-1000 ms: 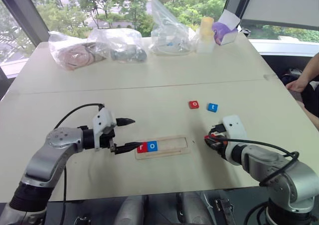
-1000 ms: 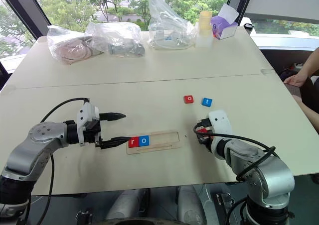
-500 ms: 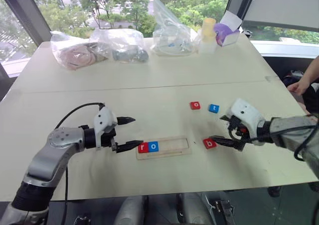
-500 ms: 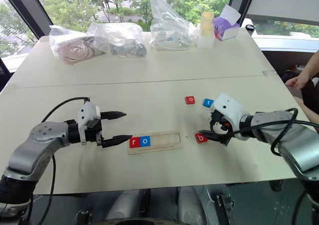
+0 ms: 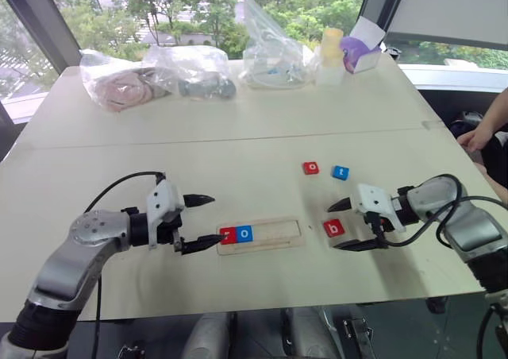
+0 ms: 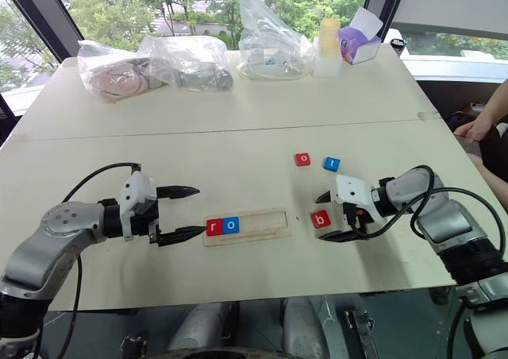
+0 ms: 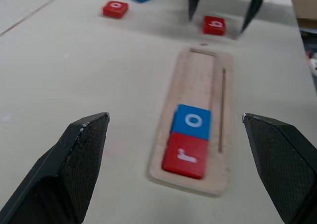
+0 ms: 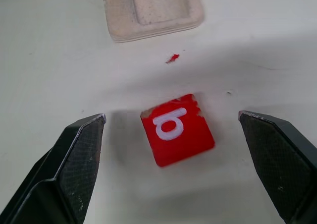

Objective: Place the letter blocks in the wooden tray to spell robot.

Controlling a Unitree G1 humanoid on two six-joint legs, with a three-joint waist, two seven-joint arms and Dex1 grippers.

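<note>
Picking up the b — slot 3 next

Right gripper (image 5: 347, 225) spread around the red b block (image 5: 334, 229) at frame right; square up, pinch its sides.

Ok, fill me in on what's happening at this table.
A two-armed robot is spelling "robot" in the wooden tray. The red r block and blue o block already sit at the tray's left end. The right gripper is open around the red b block, which lies on the table just right of the tray. The left gripper is open at the tray's left end, holding nothing. A red o block and blue t block wait farther back.
</note>
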